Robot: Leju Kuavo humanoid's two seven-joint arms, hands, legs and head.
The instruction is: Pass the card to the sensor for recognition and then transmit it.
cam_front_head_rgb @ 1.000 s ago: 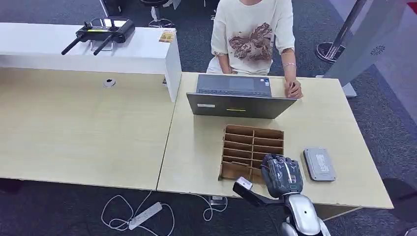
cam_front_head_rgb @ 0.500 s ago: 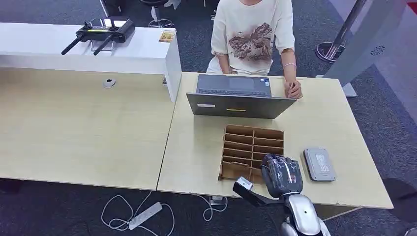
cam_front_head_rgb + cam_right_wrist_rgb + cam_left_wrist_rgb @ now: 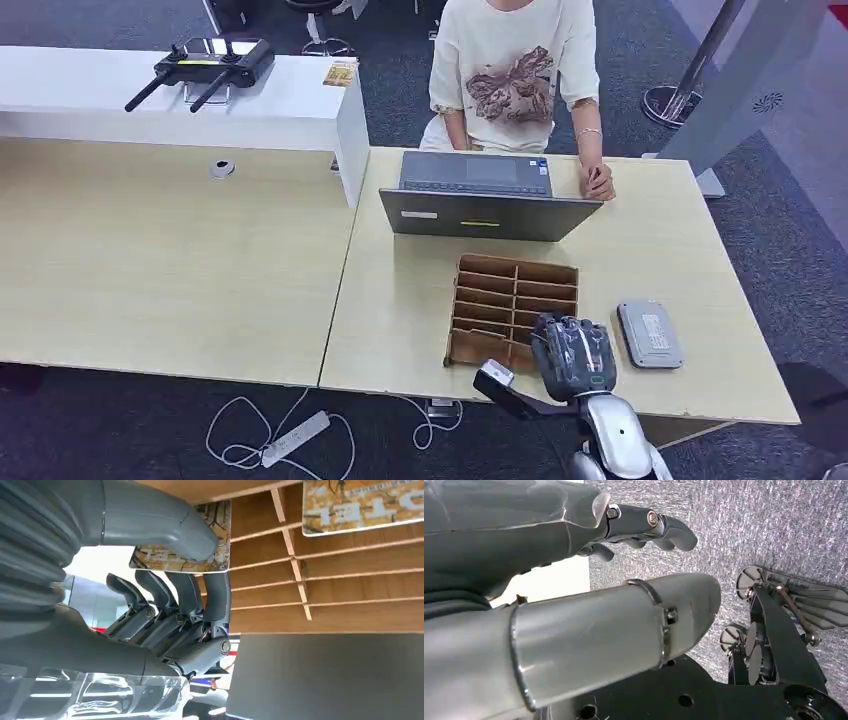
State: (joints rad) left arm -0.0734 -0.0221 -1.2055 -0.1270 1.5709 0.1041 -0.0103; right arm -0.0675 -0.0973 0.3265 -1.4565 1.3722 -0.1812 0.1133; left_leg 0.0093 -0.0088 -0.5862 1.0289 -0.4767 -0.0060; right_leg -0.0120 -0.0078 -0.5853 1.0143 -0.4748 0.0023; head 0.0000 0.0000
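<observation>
1. Our right hand [image 3: 165, 605] pinches a card [image 3: 210, 555] between thumb and fingers; the thumb lies on its printed face and the fingers reach behind it.
2. In the head view that right hand [image 3: 572, 355] sits over the near right corner of the rack [image 3: 515, 300], a wooden box split into slots.
3. A second card [image 3: 360, 502] stands in another slot of the rack [image 3: 350, 580], apart from the one we hold.
4. The sensor [image 3: 650, 334], a flat grey pad, lies on the desk [image 3: 660, 240] just right of the rack.
5. Our left hand [image 3: 574, 570] hangs over grey carpet, fingers loosely apart and holding nothing.
6. Beyond the rack, a laptop [image 3: 480, 195] stands open before a seated person [image 3: 515, 70], whose hand [image 3: 598, 182] rests beside it.
</observation>
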